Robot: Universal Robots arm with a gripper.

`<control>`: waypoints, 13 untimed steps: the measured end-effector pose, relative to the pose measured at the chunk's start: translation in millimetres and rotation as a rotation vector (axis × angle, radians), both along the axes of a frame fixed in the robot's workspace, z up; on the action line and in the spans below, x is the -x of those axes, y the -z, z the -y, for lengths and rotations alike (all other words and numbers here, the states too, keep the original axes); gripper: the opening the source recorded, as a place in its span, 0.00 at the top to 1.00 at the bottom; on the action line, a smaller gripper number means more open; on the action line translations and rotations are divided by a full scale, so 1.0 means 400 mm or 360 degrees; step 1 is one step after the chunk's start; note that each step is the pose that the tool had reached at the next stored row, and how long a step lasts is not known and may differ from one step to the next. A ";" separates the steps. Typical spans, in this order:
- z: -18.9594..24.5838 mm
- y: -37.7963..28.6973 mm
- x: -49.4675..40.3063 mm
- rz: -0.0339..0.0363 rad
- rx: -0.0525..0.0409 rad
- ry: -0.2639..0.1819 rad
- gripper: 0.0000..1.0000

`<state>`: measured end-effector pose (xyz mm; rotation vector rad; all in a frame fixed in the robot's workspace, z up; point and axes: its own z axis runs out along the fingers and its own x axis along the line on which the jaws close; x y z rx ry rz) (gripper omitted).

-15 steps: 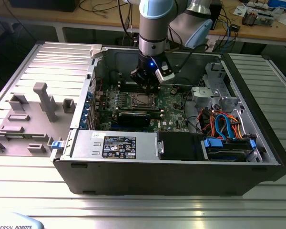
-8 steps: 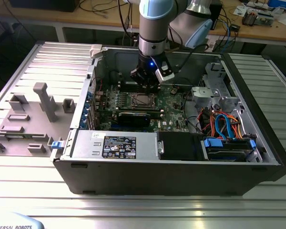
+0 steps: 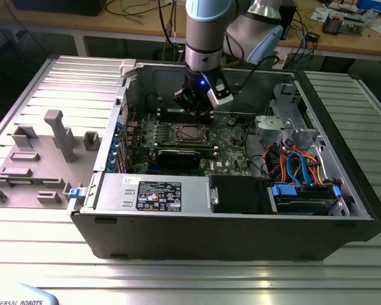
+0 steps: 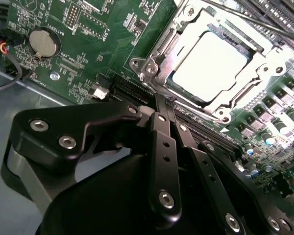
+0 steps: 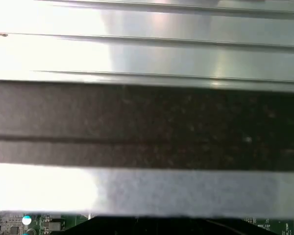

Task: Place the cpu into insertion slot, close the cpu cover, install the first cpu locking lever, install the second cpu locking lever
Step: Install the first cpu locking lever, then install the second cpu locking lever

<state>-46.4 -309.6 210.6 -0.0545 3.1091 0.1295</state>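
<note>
Over the open computer case (image 3: pixel 241 235) on the counter (image 3: pixel 178 273), exterior view: gripper (image 3: pixel 195 108) hangs at 12 o'clock of the insertion slot (image 3: pixel 189 133). Second wrist view: fingers (image 4: pixel 164 142) pressed together, empty, tips just beside the cpu cover (image 4: pixel 161 58); cpu (image 4: pixel 208 61) sits inside the slot, cover down around it. First wrist view: case wall (image 5: pixel 147 127), green motherboard (image 5: pixel 34 224) edge.
</note>
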 end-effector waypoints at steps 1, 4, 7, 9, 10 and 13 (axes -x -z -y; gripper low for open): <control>0.004 0.000 0.000 0.0000 0.0001 0.0001 0.89; 0.008 0.000 0.000 0.0000 0.0005 0.0002 0.89; 0.009 0.000 0.000 0.0000 0.0005 0.0004 0.89; 0.009 0.000 0.000 0.0000 0.0005 0.0004 0.89; 0.009 0.000 0.000 0.0000 0.0005 0.0004 0.89; 0.010 0.000 0.000 0.0000 0.0005 0.0004 0.89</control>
